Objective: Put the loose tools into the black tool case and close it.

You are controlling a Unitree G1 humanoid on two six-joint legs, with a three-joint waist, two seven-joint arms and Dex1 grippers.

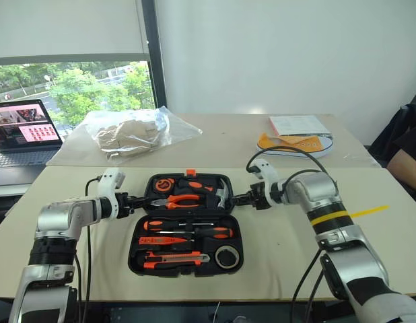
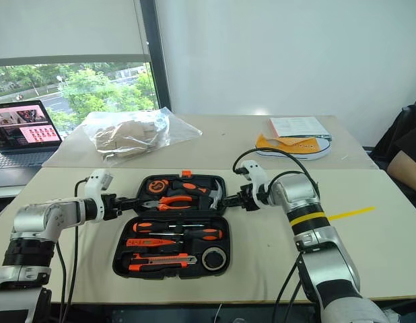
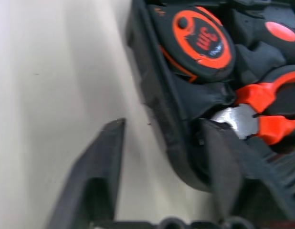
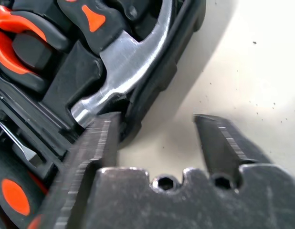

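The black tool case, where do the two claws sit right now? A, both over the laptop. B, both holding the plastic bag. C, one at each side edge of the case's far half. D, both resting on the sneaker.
C: the left claw and right claw flank the open black tool case, one at each side edge of its far half.

light: bright daylight, window (image 1: 73, 91) at left; wrist views: blurred close up

Two screwdrivers (image 1: 194, 231); one knife (image 1: 176, 258); one case (image 1: 137, 259).
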